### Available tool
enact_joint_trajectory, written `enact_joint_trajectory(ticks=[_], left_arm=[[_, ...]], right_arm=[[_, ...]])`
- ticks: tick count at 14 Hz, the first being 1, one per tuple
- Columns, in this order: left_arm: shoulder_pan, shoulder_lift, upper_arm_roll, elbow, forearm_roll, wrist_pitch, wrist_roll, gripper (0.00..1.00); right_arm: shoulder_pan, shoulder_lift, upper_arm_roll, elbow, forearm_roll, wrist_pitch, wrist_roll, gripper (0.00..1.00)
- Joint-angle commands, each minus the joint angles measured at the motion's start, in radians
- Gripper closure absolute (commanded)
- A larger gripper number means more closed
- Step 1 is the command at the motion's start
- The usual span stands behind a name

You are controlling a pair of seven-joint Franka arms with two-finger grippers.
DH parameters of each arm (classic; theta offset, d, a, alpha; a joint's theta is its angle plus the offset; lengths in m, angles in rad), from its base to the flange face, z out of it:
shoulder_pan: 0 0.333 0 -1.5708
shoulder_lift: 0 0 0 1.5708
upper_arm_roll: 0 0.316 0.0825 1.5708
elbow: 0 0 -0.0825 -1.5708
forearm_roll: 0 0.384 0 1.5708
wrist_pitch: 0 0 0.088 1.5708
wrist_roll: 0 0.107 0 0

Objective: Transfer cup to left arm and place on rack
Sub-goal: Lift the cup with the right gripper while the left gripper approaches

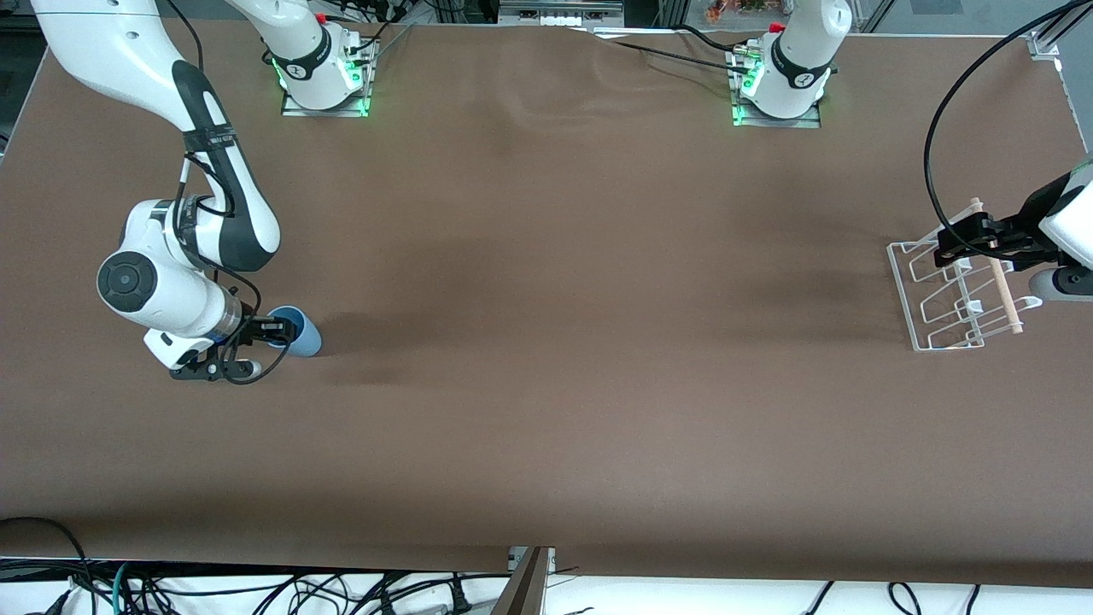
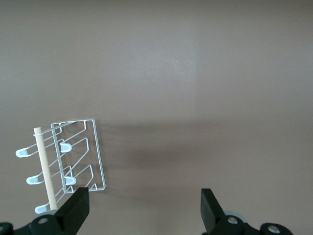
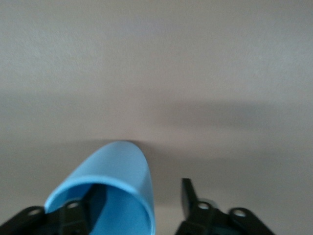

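Observation:
The light blue cup [image 1: 301,334] stands upright on the table toward the right arm's end, its mouth turned to my right gripper [image 1: 275,328]. That gripper is low at the table and straddles the cup's rim. In the right wrist view one finger sits inside the cup [image 3: 115,196], the other outside, with a gap between it and the wall; the right gripper [image 3: 142,196] is open. My left gripper [image 1: 946,246] hangs open and empty over the white wire rack [image 1: 926,318] at the left arm's end. In the left wrist view the left gripper [image 2: 145,205] frames bare table beside the rack [image 2: 80,152].
A pale wooden dowel [image 1: 1001,286] runs along one side of the rack, also seen as the dowel [image 2: 45,166] in the left wrist view. The left arm's black cable [image 1: 935,128] loops high above the rack. Brown cloth [image 1: 598,342] covers the table between the arms.

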Motion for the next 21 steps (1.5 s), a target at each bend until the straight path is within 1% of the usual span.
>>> enact_joint_trajectory(ticks=[1,2,3,4,5,8,9,11,12,14,16,17,19,21], left_arm=[[0.007,0.010,0.000,0.021,-0.023,-0.015,0.000,0.00],[0.004,0.012,0.000,0.021,-0.023,-0.015,0.001,0.00],[0.002,0.010,-0.003,0.021,-0.022,-0.015,0.009,0.00],[0.004,0.010,-0.003,0.015,-0.022,-0.015,0.023,0.00],[0.004,0.012,-0.003,0.017,-0.025,-0.011,0.050,0.00],[-0.004,0.010,-0.002,0.003,-0.057,-0.017,0.098,0.00],[-0.007,0.010,-0.003,0.005,-0.060,-0.015,0.101,0.00],[-0.016,0.010,-0.003,0.008,-0.097,-0.015,0.121,0.00],[-0.016,0.009,-0.005,0.003,-0.132,-0.015,0.148,0.00],[-0.019,0.007,-0.008,0.003,-0.178,-0.015,0.283,0.00],[-0.028,0.004,-0.008,0.003,-0.242,-0.015,0.374,0.00],[-0.030,0.002,-0.010,0.002,-0.268,-0.020,0.453,0.00],[-0.031,0.005,-0.028,0.000,-0.281,-0.015,0.660,0.00],[-0.031,0.009,-0.060,-0.009,-0.316,-0.012,0.798,0.00]], right_arm=[[-0.002,-0.026,0.000,-0.042,-0.009,0.015,-0.002,0.48],[-0.002,-0.026,-0.001,-0.041,-0.010,0.016,-0.002,0.62],[-0.002,-0.028,0.000,-0.041,-0.010,0.013,-0.003,0.82],[-0.002,-0.029,0.000,-0.038,-0.010,0.012,-0.005,0.97],[-0.002,-0.031,-0.001,-0.035,-0.010,0.012,-0.008,1.00],[-0.001,-0.040,0.000,-0.012,-0.007,0.004,-0.014,1.00],[-0.001,-0.046,0.000,0.008,-0.006,-0.020,-0.014,1.00],[0.004,-0.048,0.005,0.077,0.005,-0.116,-0.002,1.00],[0.004,-0.048,0.023,0.121,0.014,-0.178,0.000,1.00],[0.007,-0.048,0.048,0.194,0.093,-0.262,0.003,1.00],[0.008,-0.046,0.071,0.240,0.193,-0.295,0.029,1.00],[0.008,-0.046,0.095,0.257,0.248,-0.295,0.055,1.00],[0.007,-0.036,0.165,0.304,0.350,-0.289,0.117,1.00],[0.011,-0.022,0.244,0.321,0.445,-0.243,0.197,1.00]])
